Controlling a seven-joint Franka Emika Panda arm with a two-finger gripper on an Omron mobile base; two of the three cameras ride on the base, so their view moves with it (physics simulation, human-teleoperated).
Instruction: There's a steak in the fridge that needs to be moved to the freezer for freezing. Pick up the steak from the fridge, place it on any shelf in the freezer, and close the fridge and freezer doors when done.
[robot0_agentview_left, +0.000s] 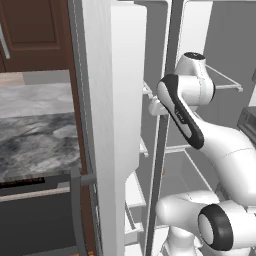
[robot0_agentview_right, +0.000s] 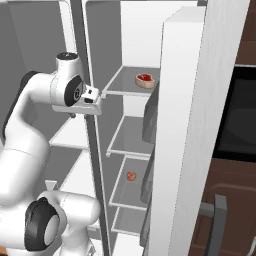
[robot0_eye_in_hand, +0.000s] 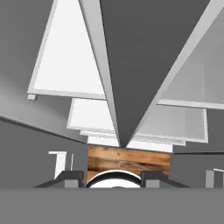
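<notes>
Two doors (robot0_agentview_right: 185, 150) ajar, steak (robot0_agentview_right: 145, 79) high on fridge shelf (robot0_agentview_right: 122, 87), orange ball (robot0_agentview_right: 131, 176) below; gripper (robot0_eye_in_hand: 112, 177) seemingly parted, empty.

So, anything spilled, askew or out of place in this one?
Nothing stands out. The steak lies flat on an upper fridge shelf, an orange-red ball sits on a lower shelf, and both doors stand open. The pincer holds nothing and points down along the divider between the compartments.
</notes>
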